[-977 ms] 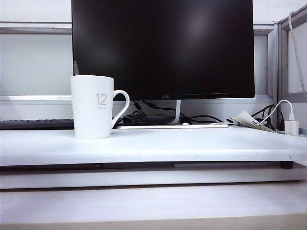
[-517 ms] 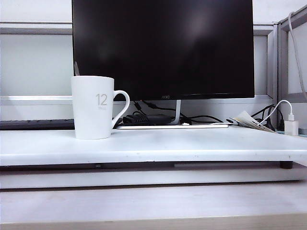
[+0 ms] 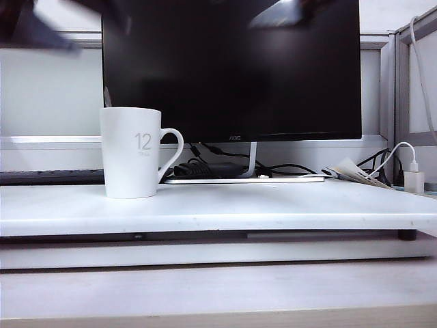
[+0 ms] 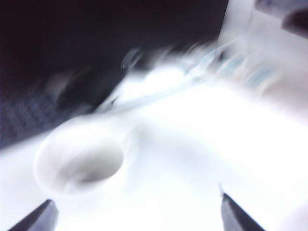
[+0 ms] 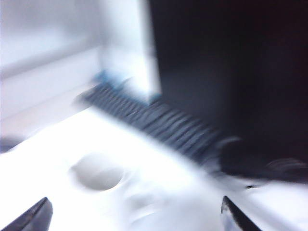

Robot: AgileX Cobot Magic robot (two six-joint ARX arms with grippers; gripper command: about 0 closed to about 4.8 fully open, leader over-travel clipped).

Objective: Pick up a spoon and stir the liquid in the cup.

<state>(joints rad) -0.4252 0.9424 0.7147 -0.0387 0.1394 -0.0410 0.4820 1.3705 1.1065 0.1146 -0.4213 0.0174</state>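
While the cup (image 3: pixel 132 152) stands upright on the left of the white bench (image 3: pixel 273 208), its handle turned toward the dark monitor (image 3: pixel 232 68), the spoon's (image 3: pixel 108 97) thin grey handle rises from its rim at the far side. Both wrist views are smeared, yet each shows the cup's open mouth from above. Left claw (image 4: pixel 137 216) is spread wide, empty, above the cup. Right claw (image 5: pixel 134 216) is likewise spread wide and empty, above the bench near the cup.

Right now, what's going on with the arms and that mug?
Left gripper and right gripper open, empty, above cup. Spoon stands in cup. Nothing blocking.
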